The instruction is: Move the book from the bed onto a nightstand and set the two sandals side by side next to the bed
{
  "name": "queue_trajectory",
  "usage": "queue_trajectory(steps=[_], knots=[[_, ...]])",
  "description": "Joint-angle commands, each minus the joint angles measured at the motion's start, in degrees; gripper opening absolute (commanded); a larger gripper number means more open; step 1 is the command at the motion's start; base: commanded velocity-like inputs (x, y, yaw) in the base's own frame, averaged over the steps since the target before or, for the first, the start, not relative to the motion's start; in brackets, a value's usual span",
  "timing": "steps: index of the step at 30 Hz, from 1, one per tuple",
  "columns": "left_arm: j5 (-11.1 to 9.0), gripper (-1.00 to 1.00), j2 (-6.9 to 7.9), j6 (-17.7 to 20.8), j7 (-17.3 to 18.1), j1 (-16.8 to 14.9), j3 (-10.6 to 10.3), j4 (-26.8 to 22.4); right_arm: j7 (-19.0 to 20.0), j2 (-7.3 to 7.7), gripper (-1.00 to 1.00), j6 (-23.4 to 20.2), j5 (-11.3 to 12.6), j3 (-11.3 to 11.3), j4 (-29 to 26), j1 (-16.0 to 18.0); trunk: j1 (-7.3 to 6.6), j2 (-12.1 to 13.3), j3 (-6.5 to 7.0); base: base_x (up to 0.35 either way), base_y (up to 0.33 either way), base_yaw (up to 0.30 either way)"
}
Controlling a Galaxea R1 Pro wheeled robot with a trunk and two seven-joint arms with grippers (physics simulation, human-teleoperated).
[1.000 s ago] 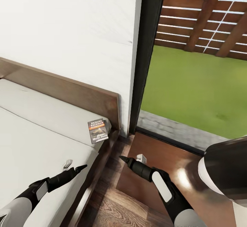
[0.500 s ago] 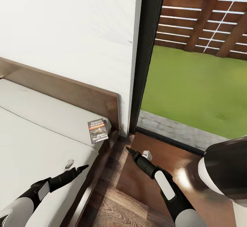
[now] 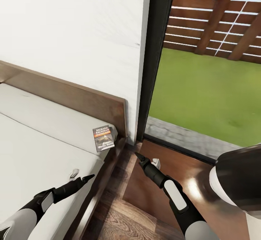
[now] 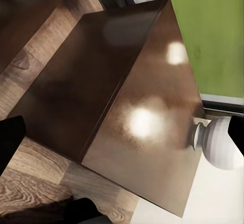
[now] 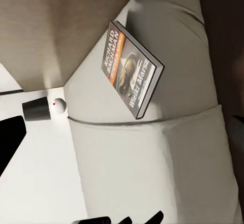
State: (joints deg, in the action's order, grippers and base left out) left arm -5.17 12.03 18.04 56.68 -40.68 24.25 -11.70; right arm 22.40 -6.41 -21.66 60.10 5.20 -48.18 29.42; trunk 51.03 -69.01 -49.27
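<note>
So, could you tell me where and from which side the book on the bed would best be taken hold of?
The book lies flat on the mattress corner by the headboard, its right long edge near the bed's side. I would probably grip that thin edge, coming from the nightstand side with the right tool, which sits nearest; being flat, it offers no upright face.

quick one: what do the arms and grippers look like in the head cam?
Both match: pale grey-white upper links, black forearms with a white oblong panel, tapering to slim black pointed tips at the left gripper and right gripper. No cables or markings visible.
</note>
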Motion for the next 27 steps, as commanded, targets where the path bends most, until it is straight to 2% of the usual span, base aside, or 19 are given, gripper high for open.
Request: queue_trajectory(steps=[1, 6, 9, 14, 23, 27], knots=[[-0.54, 1.0, 0.02, 0.59, 0.1, -0.01, -0.17, 0.01, 0.01, 0.0, 1.0, -0.3, 0.44, -0.03, 0.0, 0.02, 0.0, -0.02, -0.03, 0.0, 0.0, 0.0], [-0.54, 1.0, 0.01, 0.59, 0.1, -0.04, -0.17, 0.01, 0.01, 0.0, 1.0, -0.15, 0.39, -0.02, 0.87, 0.02, 0.0, -0.02, -0.03, 0.0, 0.0, 0.0], [-0.54, 1.0, -0.04, 0.59, 0.1, -0.05, -0.17, 0.01, 0.01, 0.0, 1.0, 0.17, 0.17, -0.02, 5.67, 0.02, 0.0, -0.02, -0.03, 0.0, 0.0, 0.0], [-0.54, 1.0, -0.21, 0.59, 0.1, -0.05, -0.17, 0.01, 0.01, 0.0, 1.0, 0.45, -0.02, 0.0, 8.96, 0.07, 0.0, -0.02, -0.03, 0.0, 0.0, 0.0], [-0.54, 1.0, -0.42, 0.59, 0.1, -0.05, -0.17, 0.01, 0.09, 0.0, 1.0, 2.66, -0.06, 0.25, 8.36, 0.05, 0.0, -0.02, -0.03, 0.0, 0.0, 0.0], [-0.54, 1.0, -0.43, 0.59, 0.1, -0.04, -0.17, 0.01, 0.52, 0.0, 1.0, 3.66, -0.04, 0.4, 5.79, 0.04, 0.0, -0.02, -0.03, 0.0, 0.0, 0.0]])
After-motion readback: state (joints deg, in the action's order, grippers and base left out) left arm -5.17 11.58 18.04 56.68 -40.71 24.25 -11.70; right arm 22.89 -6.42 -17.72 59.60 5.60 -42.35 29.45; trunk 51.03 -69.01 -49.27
